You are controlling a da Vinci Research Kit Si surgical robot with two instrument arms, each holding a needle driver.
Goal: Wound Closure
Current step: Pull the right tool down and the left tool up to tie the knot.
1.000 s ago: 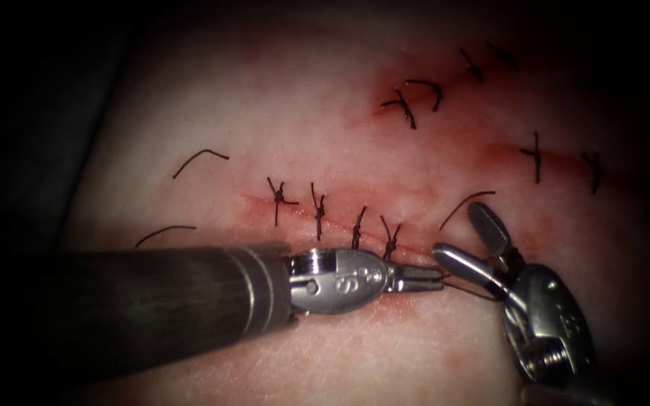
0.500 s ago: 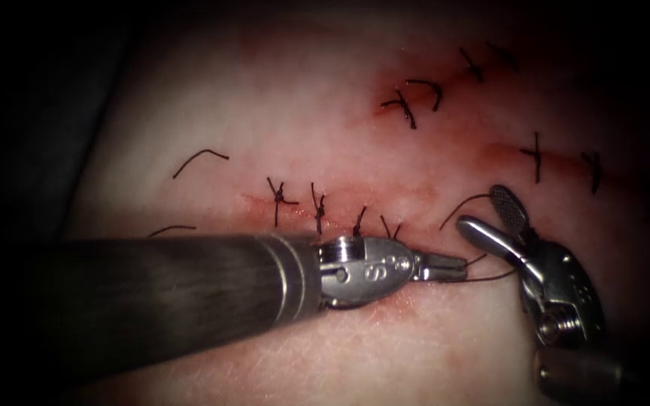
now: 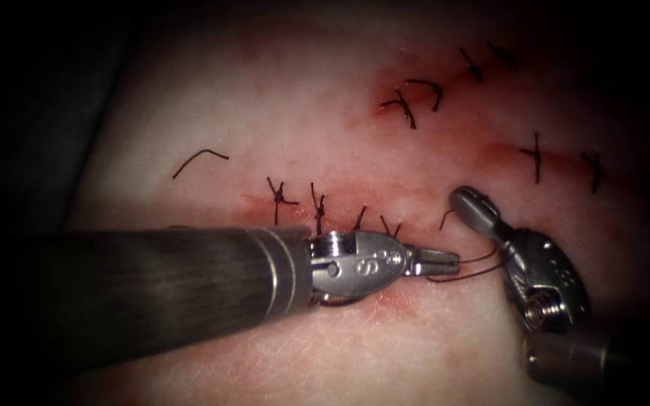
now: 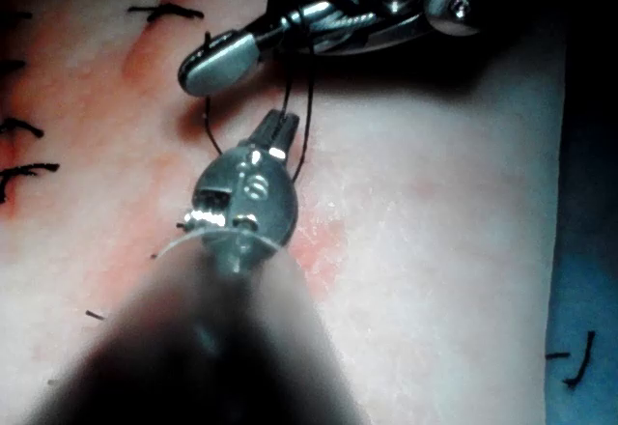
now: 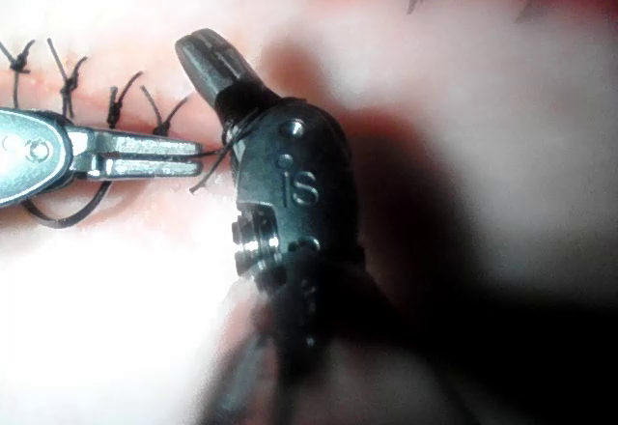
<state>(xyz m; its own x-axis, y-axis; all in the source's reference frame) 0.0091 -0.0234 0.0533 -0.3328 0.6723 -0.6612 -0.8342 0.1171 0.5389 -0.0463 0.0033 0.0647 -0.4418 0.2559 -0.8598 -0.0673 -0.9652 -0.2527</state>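
Observation:
The left tool [image 3: 445, 262] lies across the tissue [image 3: 302, 113] with its jaws shut on the dark thread [image 3: 475, 269], just right of the last stitch on the cut [image 3: 340, 218]. From its tip [image 4: 282, 126] two strands run to the right tool and wrap around the base of that tool's jaws [image 4: 299, 21]. The right tool [image 3: 466, 204] stands right of the cut, jaws shut on the short free thread end [image 3: 445, 219], which hangs from its tip [image 4: 217, 63]. A dark curved strand [image 5: 58, 217] shows under the left tool [image 5: 188, 159], beside the right tool [image 5: 205, 58].
Several knotted stitches [image 3: 317, 207] close the cut left of the tools. More stitches sit on other cuts at the far right [image 3: 536, 156] and upper right [image 3: 408, 105]. A loose cut thread piece [image 3: 201, 159] lies on the tissue at left. Red fluid stains the cut line.
The right tool's jaws, wide open around the free thread end before, have closed on it. The left tool slid right, then eased back a little, still holding the thread.

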